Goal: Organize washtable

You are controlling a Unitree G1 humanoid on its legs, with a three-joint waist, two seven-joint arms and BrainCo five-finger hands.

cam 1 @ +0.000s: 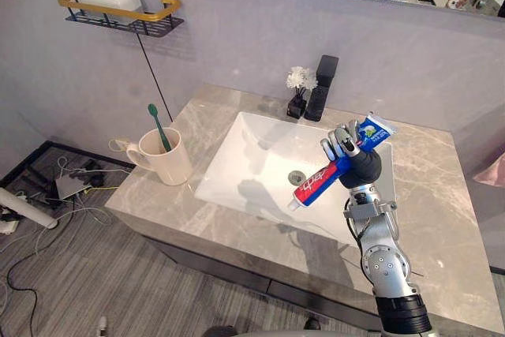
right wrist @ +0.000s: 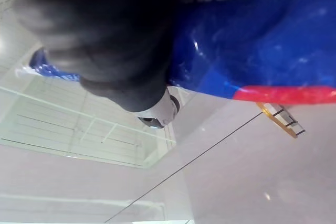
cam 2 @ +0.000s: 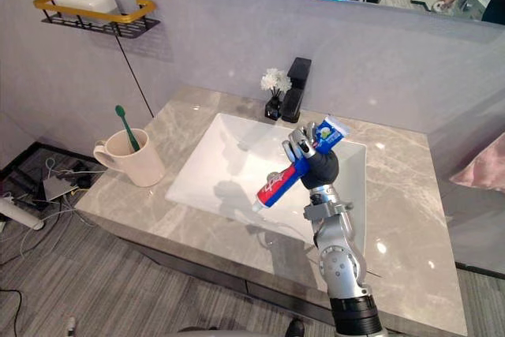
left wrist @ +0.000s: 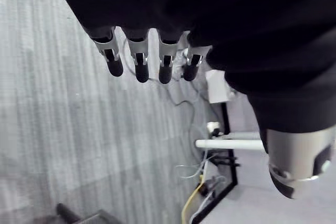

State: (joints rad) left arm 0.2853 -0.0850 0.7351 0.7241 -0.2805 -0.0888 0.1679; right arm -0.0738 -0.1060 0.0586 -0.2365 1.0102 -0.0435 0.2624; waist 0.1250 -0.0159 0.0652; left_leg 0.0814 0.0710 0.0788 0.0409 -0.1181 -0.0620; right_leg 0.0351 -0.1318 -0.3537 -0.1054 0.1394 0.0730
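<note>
My right hand (cam 1: 347, 146) is raised over the right part of the white sink (cam 1: 237, 155), fingers curled round a blue and red toothpaste tube (cam 1: 323, 177). The tube slants, white cap end down-left, crimped end up-right; its blue side (right wrist: 262, 40) fills the right wrist view. A cream mug (cam 1: 166, 159) with a green toothbrush (cam 1: 158, 127) in it stands on the marble counter (cam 1: 426, 195), left of the sink. My left hand (left wrist: 152, 61) hangs over grey floor, fingers straight and relaxed, holding nothing.
A black faucet (cam 1: 322, 87) and a small black vase of white flowers (cam 1: 299, 88) stand behind the sink. A wall rack (cam 1: 118, 13) with a white soap box hangs at upper left. Cables lie on the floor left of the counter.
</note>
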